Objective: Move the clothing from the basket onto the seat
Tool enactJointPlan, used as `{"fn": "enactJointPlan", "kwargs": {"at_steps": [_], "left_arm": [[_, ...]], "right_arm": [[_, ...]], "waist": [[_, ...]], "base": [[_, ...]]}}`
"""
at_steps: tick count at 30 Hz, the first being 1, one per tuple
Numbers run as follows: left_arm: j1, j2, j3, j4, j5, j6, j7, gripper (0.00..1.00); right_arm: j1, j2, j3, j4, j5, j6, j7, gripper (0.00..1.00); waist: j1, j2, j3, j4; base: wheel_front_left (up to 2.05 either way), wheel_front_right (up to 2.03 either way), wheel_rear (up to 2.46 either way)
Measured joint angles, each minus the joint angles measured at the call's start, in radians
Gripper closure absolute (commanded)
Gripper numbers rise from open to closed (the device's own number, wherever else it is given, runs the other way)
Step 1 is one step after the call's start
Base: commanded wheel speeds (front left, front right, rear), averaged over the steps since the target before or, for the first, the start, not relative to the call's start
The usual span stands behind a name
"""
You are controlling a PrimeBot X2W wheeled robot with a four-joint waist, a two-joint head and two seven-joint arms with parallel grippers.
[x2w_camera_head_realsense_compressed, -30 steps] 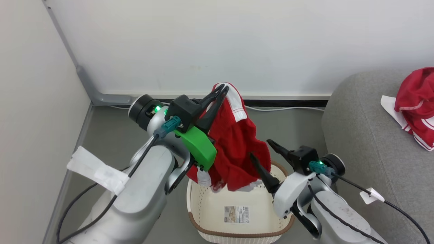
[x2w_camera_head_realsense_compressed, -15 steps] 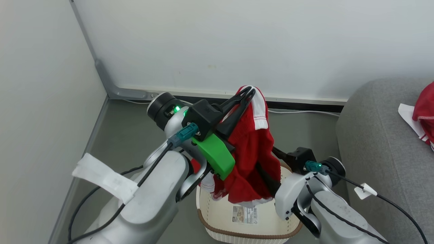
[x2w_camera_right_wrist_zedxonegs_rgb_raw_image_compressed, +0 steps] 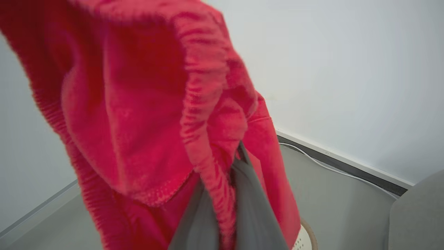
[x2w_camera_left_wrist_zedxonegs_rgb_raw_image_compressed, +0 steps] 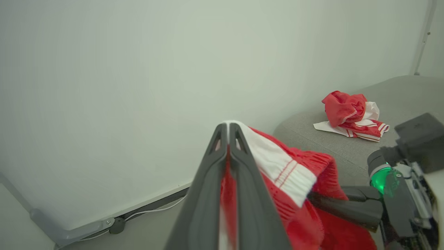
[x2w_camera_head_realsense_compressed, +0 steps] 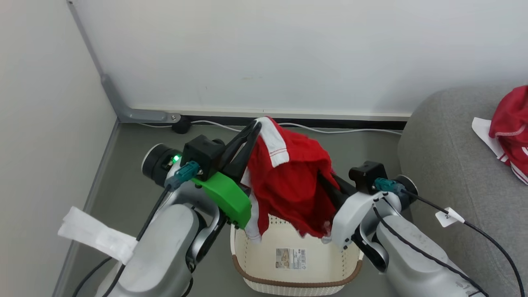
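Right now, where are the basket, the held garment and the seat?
basket [x2w_camera_head_realsense_compressed: 264, 251]: head view, bare white bottom.
held garment [x2w_camera_head_realsense_compressed: 288, 185]: head view, red middle fold.
seat [x2w_camera_head_realsense_compressed: 445, 165]: head view, bare grey cushion top.

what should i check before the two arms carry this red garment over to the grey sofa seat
1. Left gripper shut on the red fabric garment's white cuff: ok.
2. Right gripper shut on the garment's other side: ok.
3. Hem raised above the cream-white perforated plastic basket's brown rim: cannot tell.
4. Bare landing spot on the light-grey upholstered sofa seat, beside the crumpled red-and-white garment lying there: ok.
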Motion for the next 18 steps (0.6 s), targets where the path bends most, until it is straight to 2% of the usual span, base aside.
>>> {"fn": "enactJointPlan", "kwargs": {"at_steps": [1,2,14,18], "left_arm": [[0.012,0.004,0.008,0.000,-0.005,0.006,-0.002,0.15],[0.023,0.008,0.016,0.000,-0.016,0.012,-0.002,0.00],[0.125,0.010,0.040,-0.011,-0.051,0.042,-0.050,0.00],[0.155,0.011,0.037,-0.018,-0.053,0.042,-0.067,0.00]], "right_arm": [[-0.006,0.000,-0.001,-0.006,0.004,0.000,-0.002,1.00],[-0.013,0.000,-0.002,-0.010,0.006,0.000,-0.003,1.00],[-0.076,-0.003,-0.026,-0.090,0.004,-0.001,-0.012,1.00],[-0.082,-0.029,-0.041,-0.124,-0.002,-0.010,-0.016,1.00]], "waist": [[0.0000,0.0000,0.001,-0.008],[0.0000,0.0000,0.002,-0.016],[0.0000,0.0000,0.011,-0.124],[0.0000,0.0000,0.014,-0.171]], "base": [[0.00,0.00,0.00],[0.00,0.00,0.00],[0.00,0.00,0.00],[0.00,0.00,0.00]]}}
